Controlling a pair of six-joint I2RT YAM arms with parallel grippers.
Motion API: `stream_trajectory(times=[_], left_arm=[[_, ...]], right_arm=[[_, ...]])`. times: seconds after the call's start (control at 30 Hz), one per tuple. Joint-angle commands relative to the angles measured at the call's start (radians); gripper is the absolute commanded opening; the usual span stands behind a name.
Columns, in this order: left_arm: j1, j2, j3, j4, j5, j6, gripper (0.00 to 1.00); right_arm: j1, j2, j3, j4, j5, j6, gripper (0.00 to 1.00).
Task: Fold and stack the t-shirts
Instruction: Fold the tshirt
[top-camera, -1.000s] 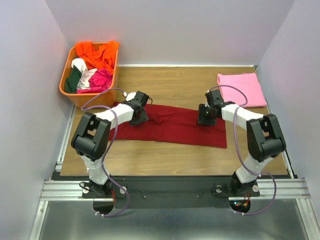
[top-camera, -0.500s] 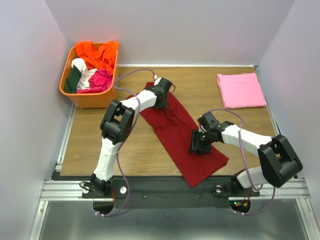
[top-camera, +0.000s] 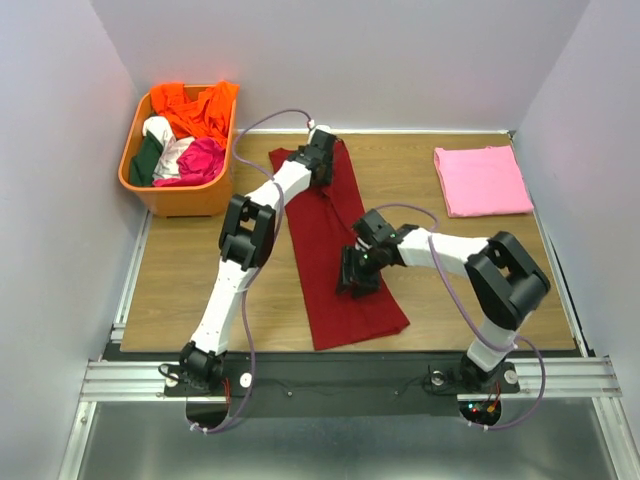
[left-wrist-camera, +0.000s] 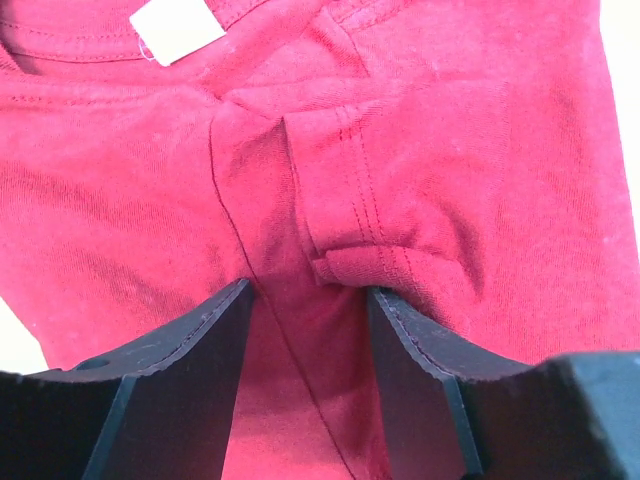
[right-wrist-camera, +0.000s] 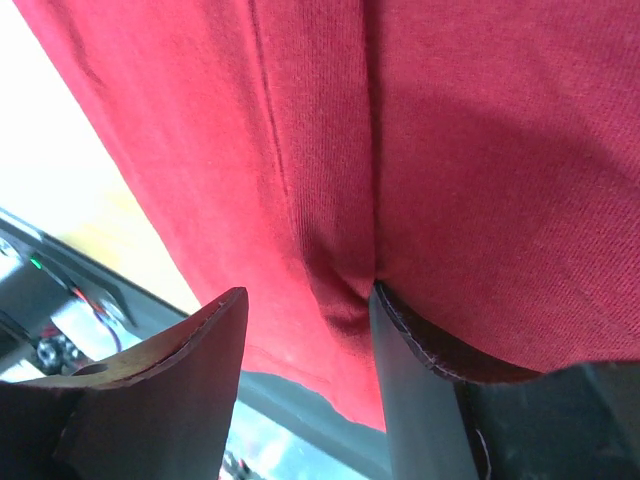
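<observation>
Pressing on and sliding bunched folds of the maroon t-shirt (top-camera: 335, 255), left gripper (left-wrist-camera: 305, 300) upper centre, right gripper (right-wrist-camera: 305, 310) mid-frame; thin cloth could slip free, collapsing the strip.

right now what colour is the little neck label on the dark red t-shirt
White. The neck label on the dark red t-shirt shows best in the left wrist view.

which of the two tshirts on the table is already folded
The light pink t-shirt, a neat square at the far right; the maroon t-shirt lies as a long strip.
</observation>
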Motion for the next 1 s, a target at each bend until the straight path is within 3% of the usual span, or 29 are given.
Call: stream_trajectory(times=[0.0, 0.17, 0.4, 0.53, 0.57, 0.77, 0.97], left_arm=[[0.058, 0.002, 0.056, 0.084, 0.004, 0.066, 0.61], [0.051, -0.094, 0.014, 0.098, 0.058, 0.095, 0.65], [-0.028, -0.300, -0.205, 0.104, 0.112, 0.017, 0.67], [-0.054, -0.296, -0.236, 0.104, 0.081, -0.005, 0.63], [-0.063, -0.251, -0.227, 0.089, 0.080, -0.005, 0.57], [-0.064, -0.185, -0.194, 0.043, 0.103, -0.015, 0.49], [-0.095, -0.320, -0.330, 0.081, 0.162, -0.063, 0.48]], right_arm=[[0.009, 0.067, 0.111, 0.037, 0.063, -0.007, 0.58], [0.009, -0.005, 0.127, 0.011, 0.111, -0.019, 0.59], [0.009, -0.218, 0.075, -0.055, 0.224, -0.051, 0.60], [0.007, -0.312, 0.050, -0.083, 0.273, -0.051, 0.61], [0.003, -0.364, 0.006, -0.094, 0.304, -0.043, 0.62], [-0.006, -0.416, -0.033, -0.101, 0.330, -0.045, 0.62], [-0.036, -0.433, -0.068, -0.108, 0.388, -0.076, 0.63]])
